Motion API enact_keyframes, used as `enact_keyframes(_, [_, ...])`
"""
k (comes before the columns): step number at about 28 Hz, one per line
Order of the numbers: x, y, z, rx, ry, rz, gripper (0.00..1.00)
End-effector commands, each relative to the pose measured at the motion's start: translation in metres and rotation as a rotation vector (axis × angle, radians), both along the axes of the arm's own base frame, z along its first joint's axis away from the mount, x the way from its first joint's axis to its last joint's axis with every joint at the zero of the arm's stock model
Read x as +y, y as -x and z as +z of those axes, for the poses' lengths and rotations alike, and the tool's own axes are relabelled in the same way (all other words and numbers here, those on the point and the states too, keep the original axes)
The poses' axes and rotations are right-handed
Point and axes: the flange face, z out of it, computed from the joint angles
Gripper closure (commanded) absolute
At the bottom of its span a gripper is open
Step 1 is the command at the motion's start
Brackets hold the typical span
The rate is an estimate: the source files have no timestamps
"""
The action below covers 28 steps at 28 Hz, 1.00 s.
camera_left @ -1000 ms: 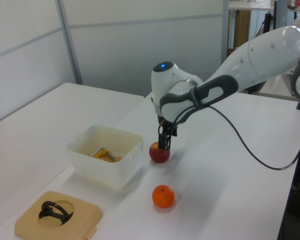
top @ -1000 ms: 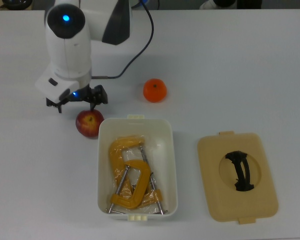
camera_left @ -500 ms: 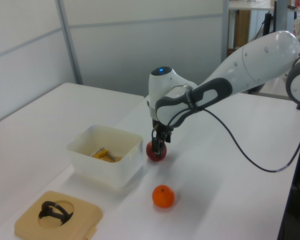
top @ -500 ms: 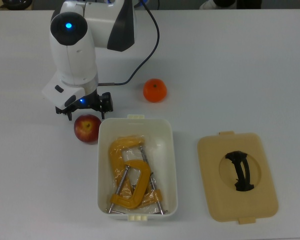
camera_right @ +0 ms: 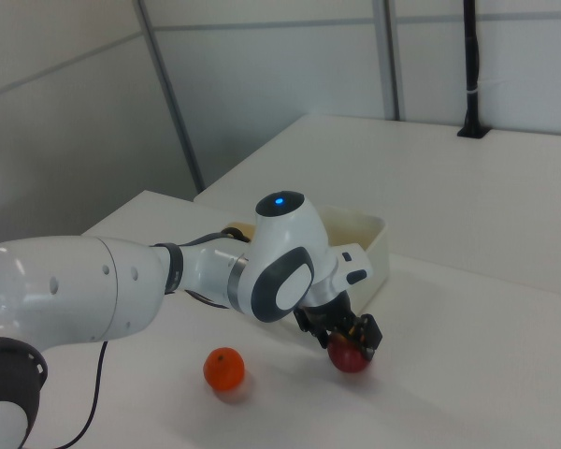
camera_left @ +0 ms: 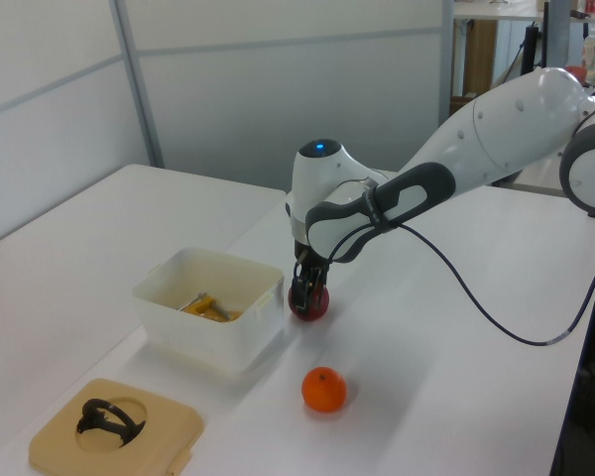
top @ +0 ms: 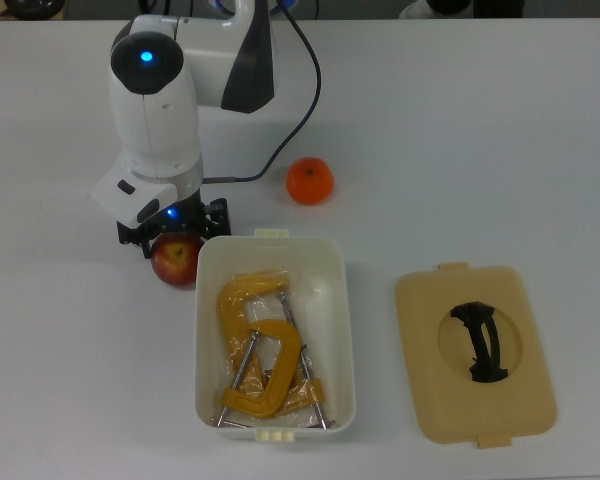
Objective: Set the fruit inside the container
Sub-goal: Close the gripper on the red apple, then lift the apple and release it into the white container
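Fruit is all outside the tub at this point, so by my reading none of the task is finished. The dark red round apple with a yellowish patch (top: 177,259) rests on the white table (top: 480,150), just beside one corner of the white rectangular plastic tub with rounded corners (top: 341,330), at the top view's left of the tub's short end. The bright orange round fruit (top: 309,181) lies apart from both, beyond that same short end of the tub in the top view and nearer the camera in the left view. Inside the tub lie only yellow metal C-clamps (top: 260,345). The black two-finger gripper (top: 174,232) of the white arm sits low over the apple, its fingers reaching down around the top of the fruit in the left and right views; whether they have clamped on it or merely straddle it I cannot tell. Off to the top view's right of the tub lies a flat beige lid with a black handle (top: 475,355), well clear of the work. What is left, as I judge it: secure and lift the apple, carry it over the tub's wall and release it among the clamps, then do the same with the orange.
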Motion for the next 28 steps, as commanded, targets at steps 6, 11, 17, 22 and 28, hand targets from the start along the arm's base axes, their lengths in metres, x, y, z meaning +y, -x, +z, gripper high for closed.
enact_keyframes(6, [-0.005,0.001,0.022,-0.022,0.024,0.0,0.56])
enact_keyframes(11, [-0.014,0.017,0.069,0.015,0.025,-0.032,0.56])
enact_keyframes(17, [0.004,0.019,0.117,-0.043,0.008,-0.078,0.54])
enact_keyframes(22, [0.014,0.001,0.157,-0.143,-0.03,-0.203,0.52])
enact_keyframes(28, [0.05,-0.011,0.165,-0.236,-0.1,-0.273,0.52])
